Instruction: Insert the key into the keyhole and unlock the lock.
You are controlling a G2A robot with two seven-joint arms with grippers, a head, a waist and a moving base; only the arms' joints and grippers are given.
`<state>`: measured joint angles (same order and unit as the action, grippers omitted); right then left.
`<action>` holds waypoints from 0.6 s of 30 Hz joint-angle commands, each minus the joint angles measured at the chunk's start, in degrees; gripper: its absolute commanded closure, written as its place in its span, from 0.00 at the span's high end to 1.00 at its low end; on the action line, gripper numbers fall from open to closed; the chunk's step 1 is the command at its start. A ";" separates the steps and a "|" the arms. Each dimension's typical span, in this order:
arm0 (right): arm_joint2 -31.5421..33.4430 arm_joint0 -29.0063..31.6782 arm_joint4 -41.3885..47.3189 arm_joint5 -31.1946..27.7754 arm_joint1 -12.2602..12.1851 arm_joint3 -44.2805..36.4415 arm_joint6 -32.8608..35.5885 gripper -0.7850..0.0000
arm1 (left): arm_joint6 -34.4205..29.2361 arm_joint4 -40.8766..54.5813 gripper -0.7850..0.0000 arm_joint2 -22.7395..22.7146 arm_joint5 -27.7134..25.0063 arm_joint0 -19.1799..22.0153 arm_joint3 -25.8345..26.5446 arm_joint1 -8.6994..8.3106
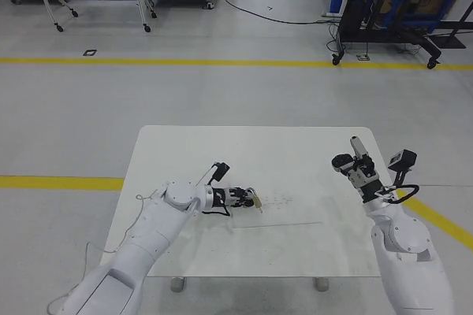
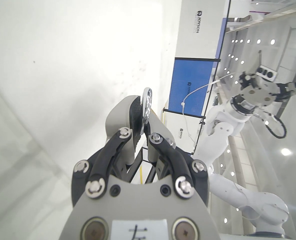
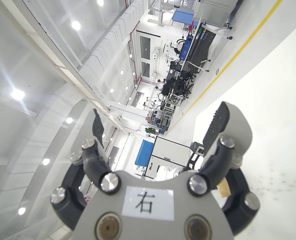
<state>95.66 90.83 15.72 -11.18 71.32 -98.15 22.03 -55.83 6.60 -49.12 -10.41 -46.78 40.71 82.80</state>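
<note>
Holding the key (image 2: pixel 147 99), the left hand (image 2: pixel 143 116) is clamped shut; the right hand (image 3: pixel 159 111) is spread, empty. Letting go of the key is required next.

Silver round-headed key (image 2: pixel 147 102) sits clamped in left claw (image 2: pixel 143 116), brass lock (image 1: pixel 257 203) alongside.

Centre: the left gripper (image 1: pixel 251 198) is clamped on the key (image 2: pixel 147 106), low over the table (image 1: pixel 299 252), with the brass lock (image 1: pixel 257 203) at its tip.
8 o'clock: the left arm bars this approach.
2 o'clock: the right gripper (image 1: pixel 351 157) is raised with its fingers spread.
Passage: bare tabletop lies from 12 round to 6 o'clock.
</note>
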 commanded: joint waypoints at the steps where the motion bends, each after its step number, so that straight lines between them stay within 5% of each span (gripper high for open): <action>1: -0.03 -0.03 0.05 -0.01 0.00 0.05 0.04 1.00 | 0.18 -1.15 0.00 0.81 0.42 0.31 -0.20 0.23; 2: -0.03 -0.03 0.05 -0.01 0.00 0.05 0.04 1.00 | 0.42 -1.21 0.00 0.95 0.56 0.37 -0.38 0.32; 3: -0.03 -0.03 0.05 -0.01 0.00 0.05 0.04 1.00 | 0.73 -1.59 0.18 1.14 0.60 0.48 -0.50 0.38; 5: -0.03 -0.03 0.05 -0.01 0.00 0.05 0.04 1.00 | 0.90 -1.64 1.00 1.28 0.73 0.55 -0.75 0.49; 13: -0.03 -0.03 0.05 -0.01 0.00 0.05 0.04 1.00 | -1.51 0.84 1.00 -1.87 1.11 0.08 2.15 -0.73; 18: 0.83 -0.98 0.79 -0.48 0.00 0.59 -1.30 1.00 | 2.53 -6.12 1.00 -7.96 -1.21 -1.92 14.00 -4.10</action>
<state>95.95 90.43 15.94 -11.38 71.33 -97.94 21.41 -54.57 3.23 -55.24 -11.04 -47.91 50.55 79.68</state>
